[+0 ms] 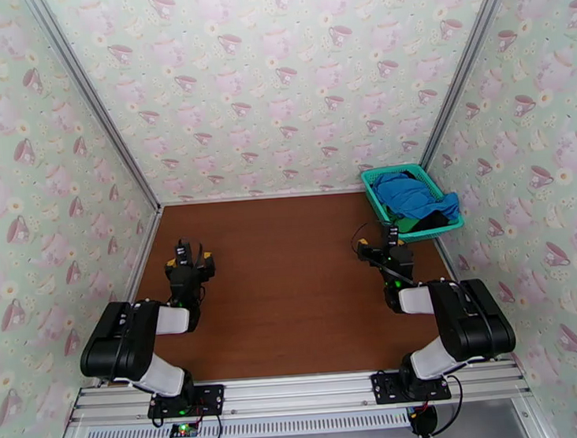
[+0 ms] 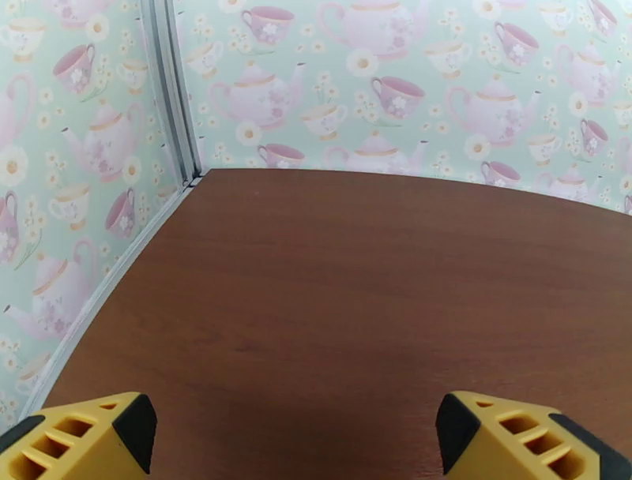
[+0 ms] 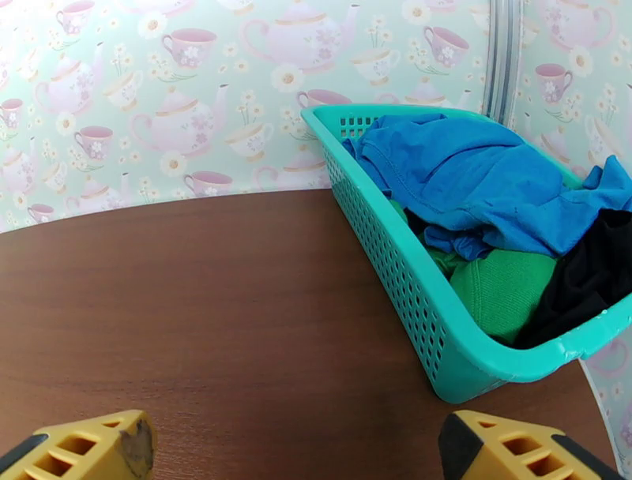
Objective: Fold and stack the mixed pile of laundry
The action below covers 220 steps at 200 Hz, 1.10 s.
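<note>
The mixed laundry pile (image 1: 414, 201) lies bundled in a teal lattice basket (image 1: 376, 199) at the table's back right. A bright blue shirt (image 3: 474, 178) is on top, with a green garment (image 3: 498, 288) and a black one (image 3: 588, 276) under it toward the near corner. My right gripper (image 1: 385, 239) stands open just in front of the basket, touching nothing; its yellow fingertips (image 3: 87, 454) frame bare table. On the left side of the table my left gripper (image 1: 188, 254) is open too, its fingertips (image 2: 95, 434) wide apart over bare wood.
The brown table (image 1: 285, 287) is walled on three sides by teapot-patterned panels with metal corner posts (image 1: 95, 103). The basket sits tight against the right wall. Both arm bases are bolted to the rail (image 1: 301, 393) at the near edge.
</note>
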{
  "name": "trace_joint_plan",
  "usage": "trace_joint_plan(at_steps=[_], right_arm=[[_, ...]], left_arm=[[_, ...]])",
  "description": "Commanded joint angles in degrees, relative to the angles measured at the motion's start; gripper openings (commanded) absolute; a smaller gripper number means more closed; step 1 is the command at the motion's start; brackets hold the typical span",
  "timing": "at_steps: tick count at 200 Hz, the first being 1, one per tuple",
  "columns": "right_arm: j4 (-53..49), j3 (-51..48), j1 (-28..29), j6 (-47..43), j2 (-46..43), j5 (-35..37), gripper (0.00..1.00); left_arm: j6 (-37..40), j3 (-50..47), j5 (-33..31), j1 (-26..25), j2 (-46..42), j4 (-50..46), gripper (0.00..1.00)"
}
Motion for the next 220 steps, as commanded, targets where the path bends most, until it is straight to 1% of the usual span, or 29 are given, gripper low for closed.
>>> trace_joint_plan(at_steps=[1,220], right_arm=[[-0.6,0.0,0.1,0.3,0.0,0.0,1.0],[-0.7,0.0,0.1,0.3,0.0,-0.1,1.0]], left_arm=[[-0.5,-0.2,1.4,0.1,-0.4,-0.1,1.0],[-0.5,0.0,1.1,0.0,-0.3,-0.6,1.0]])
